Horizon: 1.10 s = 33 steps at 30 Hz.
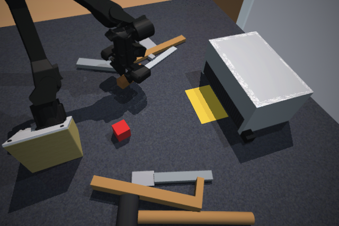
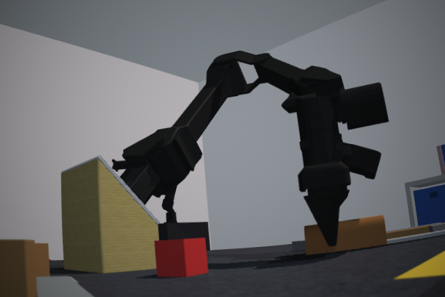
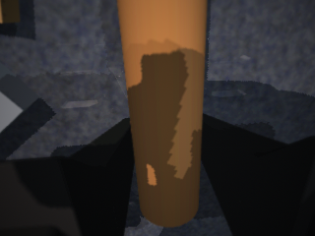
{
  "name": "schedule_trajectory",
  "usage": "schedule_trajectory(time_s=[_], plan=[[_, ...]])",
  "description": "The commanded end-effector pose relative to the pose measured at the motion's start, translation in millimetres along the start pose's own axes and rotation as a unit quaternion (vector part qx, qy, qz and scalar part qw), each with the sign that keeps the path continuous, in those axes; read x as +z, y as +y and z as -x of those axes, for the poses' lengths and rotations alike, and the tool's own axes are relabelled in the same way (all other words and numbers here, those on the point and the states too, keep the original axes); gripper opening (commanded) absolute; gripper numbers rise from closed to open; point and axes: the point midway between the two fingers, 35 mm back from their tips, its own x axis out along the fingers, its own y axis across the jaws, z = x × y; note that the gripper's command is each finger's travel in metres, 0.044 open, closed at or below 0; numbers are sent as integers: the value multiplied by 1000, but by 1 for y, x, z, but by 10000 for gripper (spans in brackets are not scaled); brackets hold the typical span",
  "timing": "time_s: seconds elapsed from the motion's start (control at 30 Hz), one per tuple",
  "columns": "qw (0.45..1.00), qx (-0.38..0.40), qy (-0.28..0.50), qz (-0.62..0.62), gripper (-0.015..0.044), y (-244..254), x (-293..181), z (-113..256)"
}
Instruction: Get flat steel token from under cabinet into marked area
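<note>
My gripper (image 1: 130, 78) (image 2: 332, 242) (image 3: 162, 124) points down and is shut on the orange rounded handle (image 1: 122, 81) (image 2: 361, 230) (image 3: 164, 29) of a tool. A thin pale grey bar (image 1: 161, 57) runs on from the handle towards the cabinet side. The handle is level and low over the table; whether it touches is unclear. The white-topped grey cabinet (image 1: 262, 67) stands at the right, with dark vent slots (image 1: 223, 93) along its bottom front. The yellow marked area (image 1: 197, 103) (image 2: 427, 266) lies before it, partly in shadow. I cannot make out the steel token.
A red cube (image 1: 121, 129) (image 2: 181, 257) stands between the arm's base and the marked area. Behind the gripper lie an orange bar (image 1: 169, 43) and a grey bar (image 1: 94, 64). Near the front lie an orange hooked bar (image 1: 148, 192), a grey tool (image 1: 181, 177) and a dark-headed mallet (image 1: 197, 217).
</note>
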Motion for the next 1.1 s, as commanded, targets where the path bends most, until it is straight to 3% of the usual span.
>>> schedule_trajectory(time_s=[0.0,1.07], plan=[[1000,1,-3,3,0,3,3,1],[992,1,-3,-123,0,3,3,1]])
